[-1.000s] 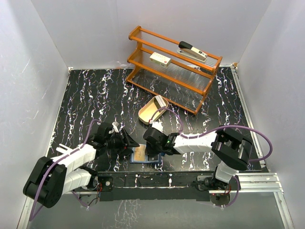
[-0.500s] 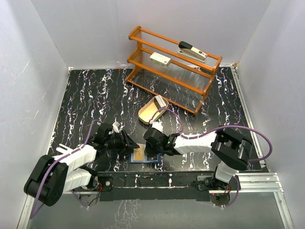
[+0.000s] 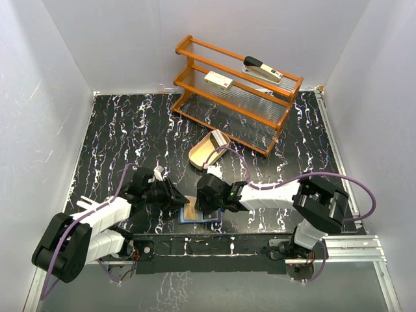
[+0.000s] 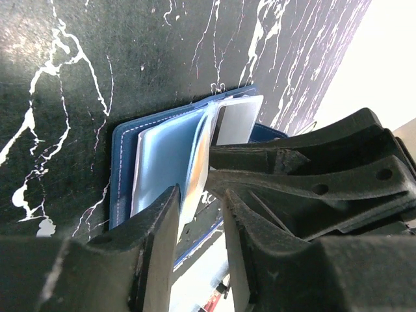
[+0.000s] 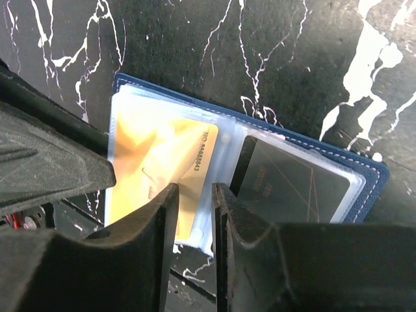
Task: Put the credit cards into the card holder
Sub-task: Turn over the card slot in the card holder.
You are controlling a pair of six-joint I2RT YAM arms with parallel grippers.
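While the card holder (image 4: 122, 172) lies open, the left gripper (image 4: 199, 209) narrowly straddles a pocket leaf (image 4: 162, 156); the right gripper (image 5: 195, 218), slightly parted, overhangs the gold credit card (image 5: 159, 153).

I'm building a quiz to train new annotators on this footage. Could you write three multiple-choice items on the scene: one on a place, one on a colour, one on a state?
1. Where is the tan tray?
A) on a shelf
B) on the table, in front of the orange rack
C) at the table's near edge

2. In the card holder, the neighbour of the dark card is:
A) gold
B) red
C) green

3. The card holder is:
A) snapped shut
B) lying open
C) standing on edge

Answers: 1 B, it lies on the marbled top just before the rack. 2 A, the gold card fills the next pocket. 3 B, both clear pockets face up.
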